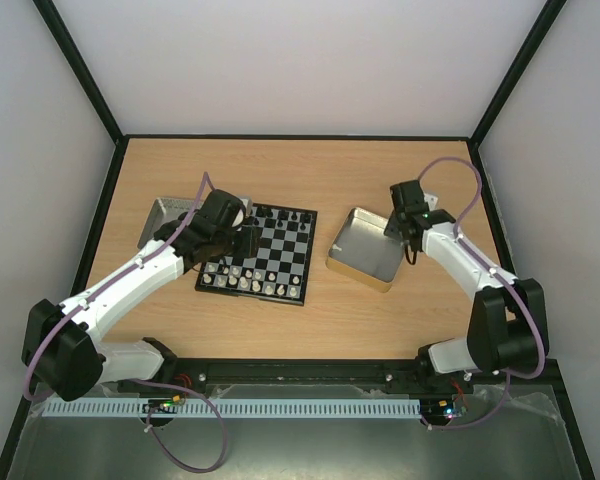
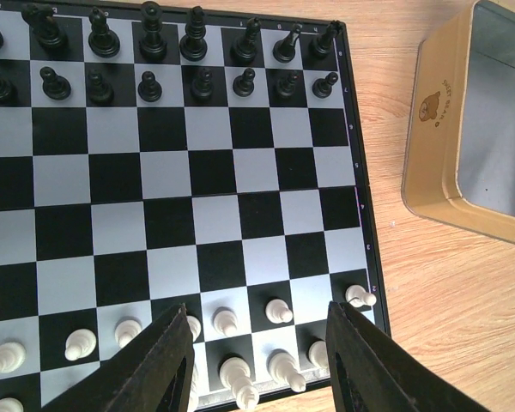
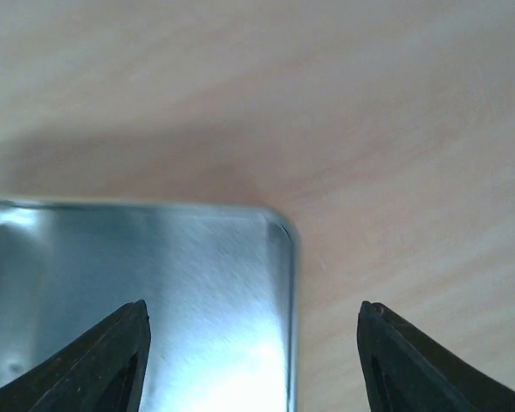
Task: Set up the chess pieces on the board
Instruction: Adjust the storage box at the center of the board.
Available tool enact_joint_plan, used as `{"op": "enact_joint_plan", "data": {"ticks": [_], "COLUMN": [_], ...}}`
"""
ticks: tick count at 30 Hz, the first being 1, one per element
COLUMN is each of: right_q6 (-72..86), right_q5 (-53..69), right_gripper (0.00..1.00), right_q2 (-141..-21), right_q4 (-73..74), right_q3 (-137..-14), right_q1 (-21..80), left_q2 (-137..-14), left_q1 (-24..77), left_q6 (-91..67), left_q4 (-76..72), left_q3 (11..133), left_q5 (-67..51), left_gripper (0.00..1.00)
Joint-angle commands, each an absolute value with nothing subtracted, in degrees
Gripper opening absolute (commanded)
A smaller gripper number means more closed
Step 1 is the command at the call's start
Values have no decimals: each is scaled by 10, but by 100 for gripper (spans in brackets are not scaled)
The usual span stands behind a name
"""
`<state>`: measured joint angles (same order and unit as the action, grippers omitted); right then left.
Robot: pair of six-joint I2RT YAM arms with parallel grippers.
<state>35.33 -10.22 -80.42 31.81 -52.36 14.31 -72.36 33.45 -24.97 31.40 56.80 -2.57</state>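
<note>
**Landmark.** The board [image 1: 265, 260] lay on the bench [image 1: 380, 170]. All positions are given from it.

**Task items.** The white chess pieces [image 2: 227, 322] stood on the board's 2 rows nearest the arms. The black pieces [image 2: 150, 86] filled the 2 rows opposite. Some white pieces in the last row leaned, and others were hidden behind the fingers, so completeness could not be confirmed.

**Left claw** [image 2: 257, 322]. It hovered over the white side of the board with its fingers spread and nothing gripped. The gap spanned roughly 2 files, which probably left room to descend around 1 piece without knocking its neighbours.

**Right claw** [image 3: 253, 309]. It was off the board, above a corner of the gold-sided tin [image 2: 438, 146] beside the board. Its fingers were wide apart and empty. No pieces showed in the visible part of the tin. This station probably kept the board free for the left arm.
</note>
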Motion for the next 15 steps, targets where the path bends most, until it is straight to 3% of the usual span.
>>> {"op": "enact_joint_plan", "data": {"ticks": [1,15], "right_q6": [246,92], "right_q5": [-76,34], "right_gripper": [67,68], "right_q2": [-811,-1019], "right_q4": [284,294], "right_q3": [-584,-710], "right_q1": [142,141], "left_q2": [-721,-723], "left_q1": [331,331], "left_q6": [-247,-243], "left_q4": [307,311], "left_q3": [568,571], "left_q5": [-28,-26], "left_gripper": [45,45]}}
